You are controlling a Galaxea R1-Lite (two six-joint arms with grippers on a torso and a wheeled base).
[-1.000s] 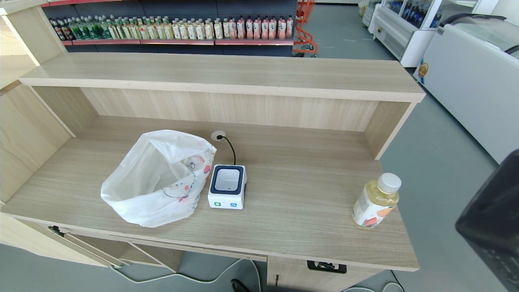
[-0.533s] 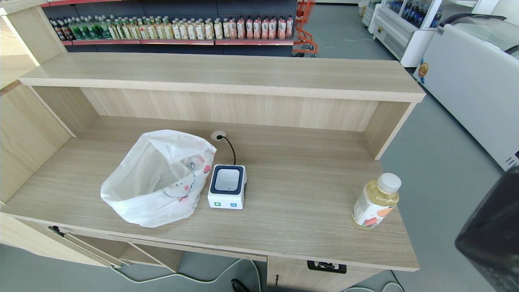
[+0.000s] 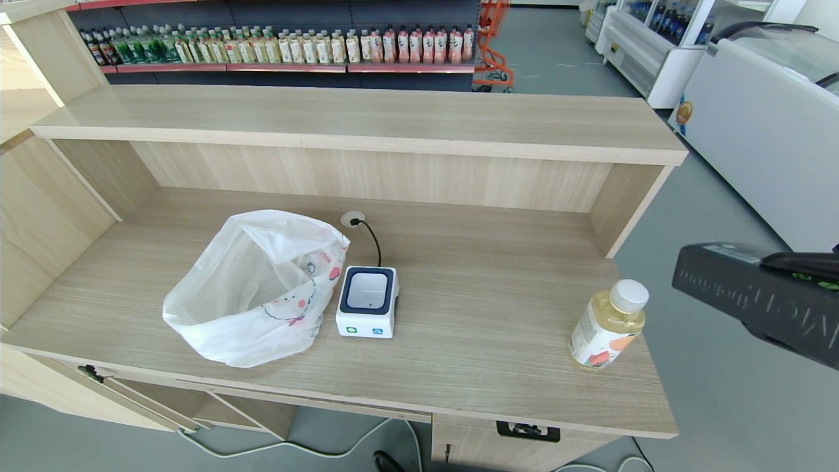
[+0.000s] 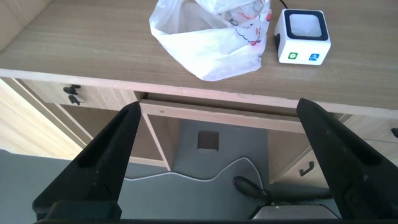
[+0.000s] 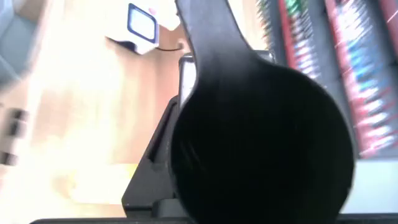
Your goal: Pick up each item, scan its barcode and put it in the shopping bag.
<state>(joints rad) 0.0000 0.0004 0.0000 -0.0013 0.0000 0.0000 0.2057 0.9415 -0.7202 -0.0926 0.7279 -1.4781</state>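
Your left pincer hangs released before the tabletop's front edge, facing the bag and the scanner just beside it. Your right pincer hovers off the tabletop's right end. It grips something black; the bottle stands upright near it.

One bag, one scanner, one bottle

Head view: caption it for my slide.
Bottle stands far right on the counter; scanner sits beside open shopping bag.
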